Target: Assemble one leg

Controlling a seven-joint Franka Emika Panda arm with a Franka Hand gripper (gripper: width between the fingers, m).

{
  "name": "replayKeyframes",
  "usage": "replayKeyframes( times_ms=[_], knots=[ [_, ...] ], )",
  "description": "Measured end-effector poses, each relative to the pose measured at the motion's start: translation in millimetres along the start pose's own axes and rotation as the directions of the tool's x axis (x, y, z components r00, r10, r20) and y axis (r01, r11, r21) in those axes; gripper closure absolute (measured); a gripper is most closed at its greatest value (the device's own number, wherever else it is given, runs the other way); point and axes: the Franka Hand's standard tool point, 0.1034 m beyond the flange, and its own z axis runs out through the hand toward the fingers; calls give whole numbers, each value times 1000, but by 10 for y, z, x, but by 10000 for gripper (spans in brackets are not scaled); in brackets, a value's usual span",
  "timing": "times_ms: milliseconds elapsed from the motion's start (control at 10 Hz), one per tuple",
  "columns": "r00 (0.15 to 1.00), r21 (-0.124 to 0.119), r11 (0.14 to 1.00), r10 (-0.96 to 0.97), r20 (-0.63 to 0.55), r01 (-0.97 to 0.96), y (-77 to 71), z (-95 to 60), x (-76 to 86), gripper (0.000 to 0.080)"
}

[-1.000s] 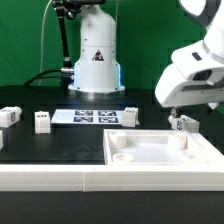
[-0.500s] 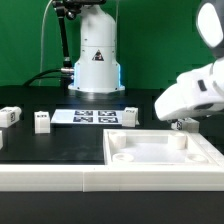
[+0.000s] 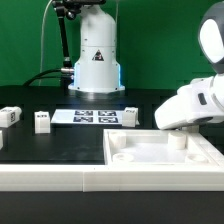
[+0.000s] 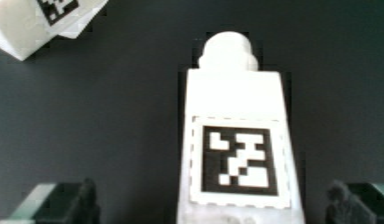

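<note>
In the wrist view a leg (image 4: 233, 130) lies flat on the black table, a white post with a square tag on its face and a rounded peg at its far end. My gripper (image 4: 210, 205) is open and low over it. One dark finger (image 4: 61, 202) stands on each side of the leg, with a gap between each finger and the leg. In the exterior view the gripper (image 3: 181, 131) is down behind the back right corner of the white tray-like piece (image 3: 150, 160), and the white hand hides this leg.
Three more legs (image 3: 10, 115) (image 3: 42, 121) (image 3: 128, 116) lie along the table's back, around the marker board (image 3: 92, 117). A further leg (image 4: 52, 24) lies close by in the wrist view. The robot base (image 3: 97, 60) stands behind them.
The arm has come down and a little toward the exterior view's left. The leg by the tray's back right corner, visible a second ago, is now hidden behind the hand.
</note>
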Motion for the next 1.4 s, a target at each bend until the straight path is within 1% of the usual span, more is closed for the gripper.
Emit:
replayKeyframes(
  times_ms=[100, 200, 300, 400, 800, 900, 1000, 1100, 1300, 1400],
  knots=[
    [1000, 0, 1000, 0, 0, 0, -1, 1, 0, 238],
    [1000, 0, 1000, 0, 0, 0, 0, 1, 0, 238],
    [1000, 0, 1000, 0, 0, 0, -1, 1, 0, 411],
    [1000, 0, 1000, 0, 0, 0, -1, 1, 0, 509],
    [1000, 0, 1000, 0, 0, 0, 0, 1, 0, 509],
    [1000, 4, 1000, -18, 5, 18, 10, -34, -24, 509],
    [999, 12, 999, -35, -8, 35, 61, -216, -138, 509],
    [999, 26, 999, -34, -36, 35, 107, -418, -268, 509],
    [996, 34, 998, -59, -59, 61, 264, -761, -576, 509],
    [995, 34, 998, -57, -87, 60, 307, -842, -641, 509]
  ],
)
